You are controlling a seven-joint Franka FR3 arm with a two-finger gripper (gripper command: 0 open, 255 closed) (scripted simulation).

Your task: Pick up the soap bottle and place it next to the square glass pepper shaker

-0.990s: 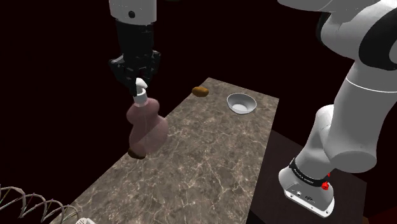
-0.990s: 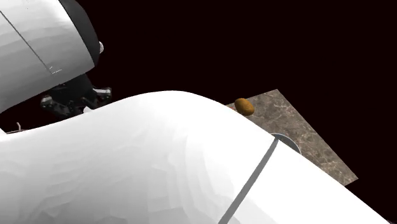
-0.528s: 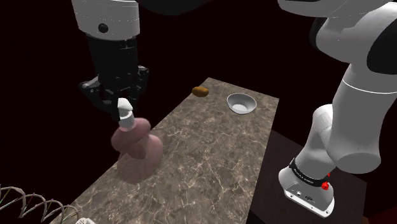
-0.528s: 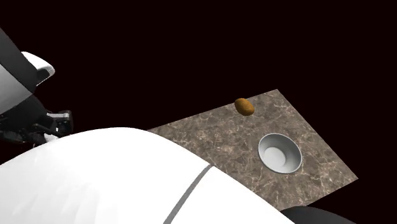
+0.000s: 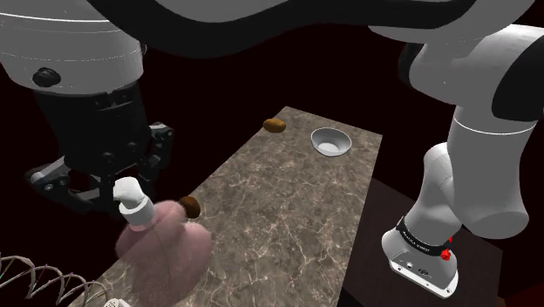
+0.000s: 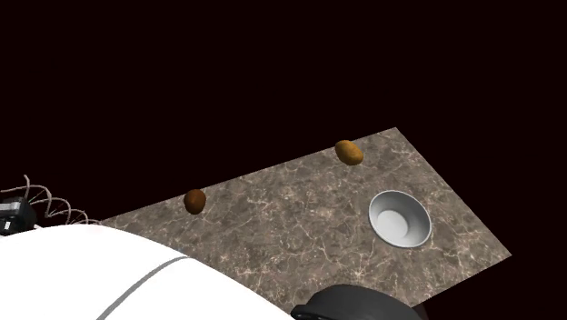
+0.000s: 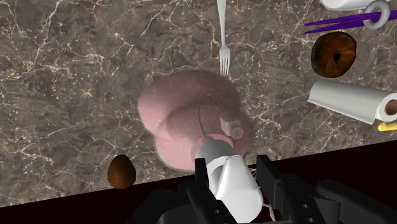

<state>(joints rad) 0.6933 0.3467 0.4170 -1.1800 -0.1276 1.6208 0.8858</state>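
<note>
Your end effector (image 7: 234,172) clasped the pink soap bottle (image 7: 191,121) by its white pump (image 7: 236,191), above the marbled bench (image 7: 76,76). You seemed mid-carry; next, lower it upright beside the pepper shaker.

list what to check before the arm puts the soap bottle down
1. Grip: gripper shut on the soap bottle at its white pump head: ok.
2. Bottle over the counter, not past its edge: ok.
3. Sight of the pepper shaker: cannot tell.
4. Drop spot free: not ok, a fork lies close by the bottle.
5. Small brown lump apart from the bottle: ok.
</note>
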